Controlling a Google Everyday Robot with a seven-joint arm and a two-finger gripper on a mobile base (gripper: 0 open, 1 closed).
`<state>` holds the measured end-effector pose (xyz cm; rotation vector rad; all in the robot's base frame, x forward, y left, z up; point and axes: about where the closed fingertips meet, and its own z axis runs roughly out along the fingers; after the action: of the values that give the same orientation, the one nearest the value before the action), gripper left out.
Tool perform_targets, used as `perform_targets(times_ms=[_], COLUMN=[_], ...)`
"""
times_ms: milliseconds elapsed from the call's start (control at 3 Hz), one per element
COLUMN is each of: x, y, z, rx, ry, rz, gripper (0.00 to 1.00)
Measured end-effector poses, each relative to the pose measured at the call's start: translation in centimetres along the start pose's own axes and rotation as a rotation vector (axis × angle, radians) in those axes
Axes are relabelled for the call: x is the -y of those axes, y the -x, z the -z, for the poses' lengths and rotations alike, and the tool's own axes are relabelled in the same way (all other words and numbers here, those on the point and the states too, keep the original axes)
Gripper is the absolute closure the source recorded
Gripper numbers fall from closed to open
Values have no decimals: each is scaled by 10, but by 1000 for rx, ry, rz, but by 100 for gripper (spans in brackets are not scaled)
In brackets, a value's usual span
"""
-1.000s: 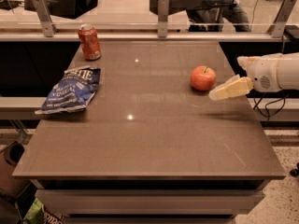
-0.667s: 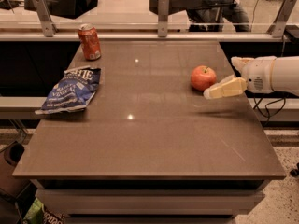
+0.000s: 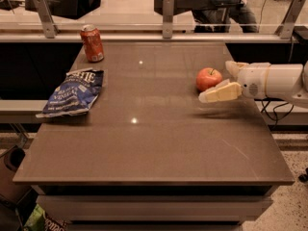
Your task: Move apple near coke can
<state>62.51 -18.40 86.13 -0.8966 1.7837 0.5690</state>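
The red-orange apple (image 3: 208, 78) rests on the brown table (image 3: 159, 143), right of the middle. The red coke can (image 3: 92, 43) stands upright at the table's far left corner, well away from the apple. My gripper (image 3: 216, 82) reaches in from the right at apple height and is open. Its near finger (image 3: 219, 92) lies just in front of the apple and its far finger (image 3: 235, 67) is behind and to the right. The apple sits partly between them, not gripped.
A blue chip bag (image 3: 72, 91) lies flat near the table's left edge, in front of the can. A rail with metal posts (image 3: 168, 14) runs along the table's far edge. Cables (image 3: 272, 110) hang off the right side under my arm.
My gripper has moved left across the table, its near finger sliding in front of the apple. The apple, can and bag have not moved.
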Motion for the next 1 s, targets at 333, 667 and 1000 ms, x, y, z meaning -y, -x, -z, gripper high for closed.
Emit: perform_targets(times_ms=[333,667,1000], x=[-5,-7,-8], y=[-3,1,1], z=[-14,-24,-25], rx=[15,24,24], ry=[23,42,45], rz=[-10,-4,-4], gripper=[0,2,19])
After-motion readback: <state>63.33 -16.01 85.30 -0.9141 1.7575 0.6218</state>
